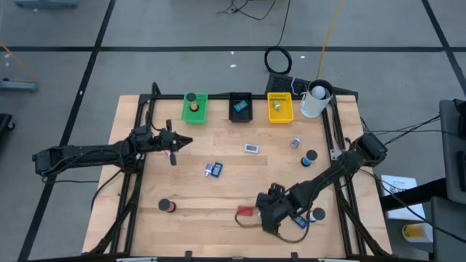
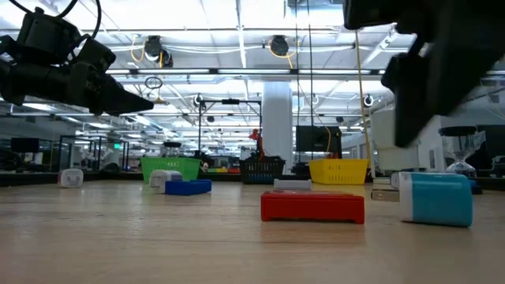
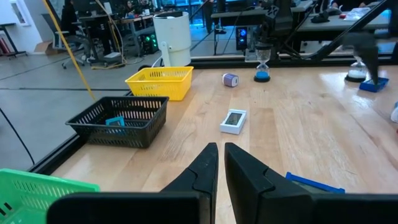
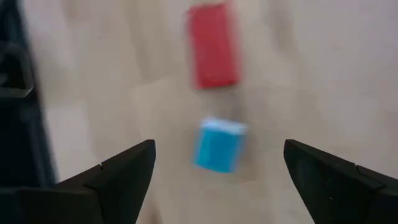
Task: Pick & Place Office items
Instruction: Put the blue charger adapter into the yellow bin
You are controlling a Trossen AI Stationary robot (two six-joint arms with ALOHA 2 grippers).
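Note:
The office items lie scattered on the wooden table. A red block and a blue-and-white block rest flat near the front edge. My right gripper hangs open above the blue-and-white block, slanting down, one finger on each side and touching nothing; the red block lies just beyond. My left gripper is shut and empty, held level above the table's left part. A blue block, a white piece, a purple piece and sand timers lie apart.
A green tray, a black tray and a yellow tray stand in a row at the far edge, each with something inside. A white cup stands right of them. More sand timers stand at the right.

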